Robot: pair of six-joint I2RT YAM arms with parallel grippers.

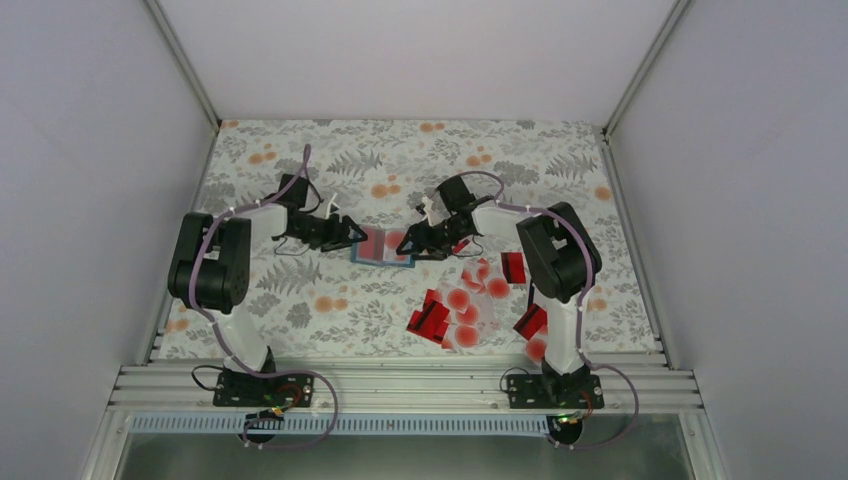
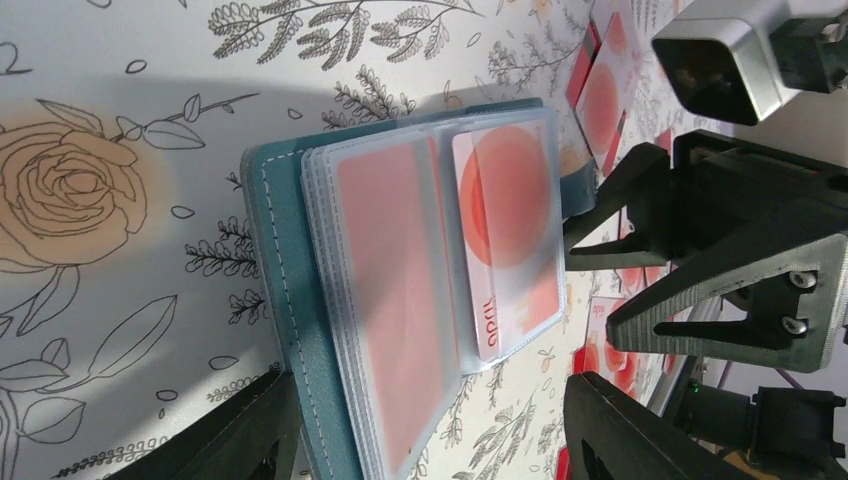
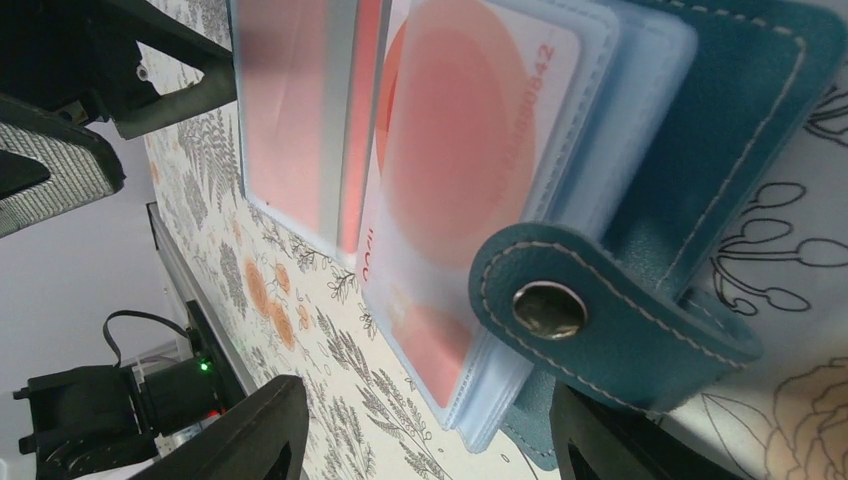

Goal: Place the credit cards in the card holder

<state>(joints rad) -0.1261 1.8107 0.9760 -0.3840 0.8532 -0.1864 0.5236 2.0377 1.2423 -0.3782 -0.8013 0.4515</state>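
Lying open mid-table, the teal card holder point(image 1: 385, 250), a red-dot card point(image 2: 510, 215) in its clear sleeve, sits between the left gripper point(image 1: 352, 236) and right gripper point(image 1: 410, 243), both with jaws spread; loose credit cards point(image 1: 458, 310) lie nearer, to the right.

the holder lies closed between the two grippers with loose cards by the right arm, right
No, the holder lies open, filed cards showing, as the left wrist view shows. It is between the left gripper and right gripper, loose cards by the right arm.
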